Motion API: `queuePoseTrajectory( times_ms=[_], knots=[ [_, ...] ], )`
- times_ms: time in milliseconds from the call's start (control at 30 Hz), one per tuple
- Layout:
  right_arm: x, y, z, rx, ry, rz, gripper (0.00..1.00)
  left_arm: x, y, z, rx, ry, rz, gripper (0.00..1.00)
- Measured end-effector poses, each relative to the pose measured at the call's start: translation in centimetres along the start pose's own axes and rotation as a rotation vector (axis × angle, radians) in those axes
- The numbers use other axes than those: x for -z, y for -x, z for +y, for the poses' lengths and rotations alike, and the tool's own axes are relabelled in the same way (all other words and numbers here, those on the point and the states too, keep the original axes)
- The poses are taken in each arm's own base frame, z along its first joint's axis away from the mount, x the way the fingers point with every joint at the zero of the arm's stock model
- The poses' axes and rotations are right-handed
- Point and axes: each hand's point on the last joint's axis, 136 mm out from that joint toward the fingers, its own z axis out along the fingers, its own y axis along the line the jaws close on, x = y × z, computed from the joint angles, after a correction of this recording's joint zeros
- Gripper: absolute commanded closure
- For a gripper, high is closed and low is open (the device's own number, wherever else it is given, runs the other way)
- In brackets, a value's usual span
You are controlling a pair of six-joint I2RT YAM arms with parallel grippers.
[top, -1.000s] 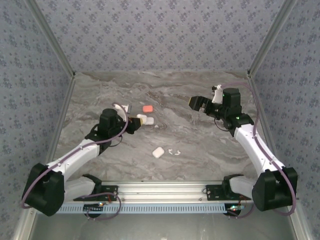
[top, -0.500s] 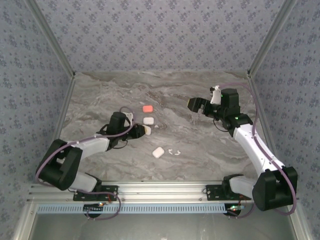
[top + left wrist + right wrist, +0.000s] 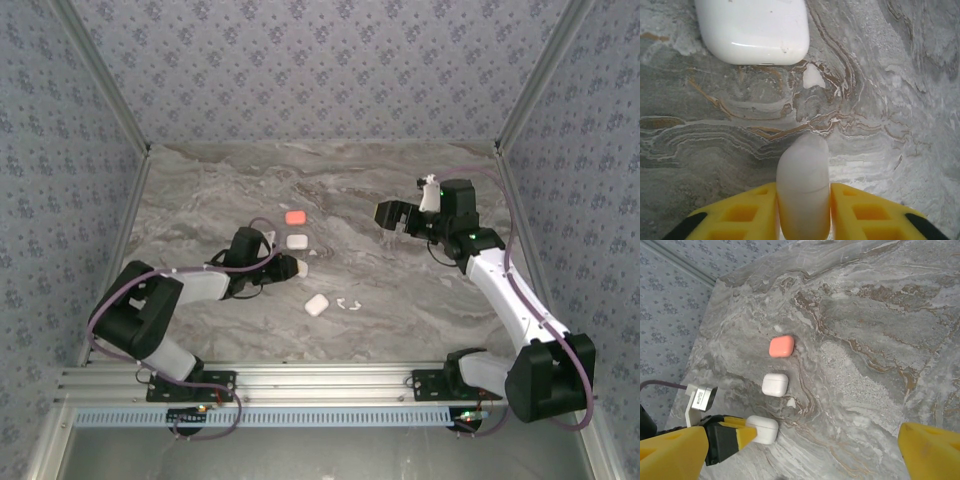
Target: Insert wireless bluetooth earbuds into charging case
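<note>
In the middle-left of the overhead view, the left gripper (image 3: 283, 266) lay low on the marble table (image 3: 400, 290), clenched on a white case (image 3: 803, 192). The right gripper (image 3: 394, 214) hung at centre-right, jaws spread wide. Two white earbuds (image 3: 348, 303) lay loose at lower centre, just right of a second white case (image 3: 317, 305).

A grey marbled tabletop (image 3: 380, 190) with brown veins lies in the middle of the frame. Blue-grey walls (image 3: 320, 70) with a small flower pattern close it at top, left and right. A metal rail (image 3: 330, 378) crosses the bottom.
</note>
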Motion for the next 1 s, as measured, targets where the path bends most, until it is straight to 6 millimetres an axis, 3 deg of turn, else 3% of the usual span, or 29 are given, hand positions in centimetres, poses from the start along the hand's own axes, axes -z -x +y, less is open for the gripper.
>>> queuePoseTrajectory(
  times_ms=[300,500,733,1000],
  knots=[
    [0.6,-0.4,-0.6,0.038,-0.049,0.004,0.0,0.1,0.1,1.2,-0.013,0.073,-0.001,0.39],
    [1.7,0.0,-0.4,0.119,-0.072,-0.02,0.0,2.0,1.5,1.3,-0.035,0.103,-0.054,0.26],
    [2.9,-0.4,2.1,0.38,0.009,-0.019,0.0,7.4,5.9,0.3,-0.08,0.125,-0.247,0.16],
    [1.7,-7.2,8.7,1.031,0.215,0.214,0.0,15.1,10.4,-0.7,-0.129,0.209,-0.536,0.09]
  ],
)
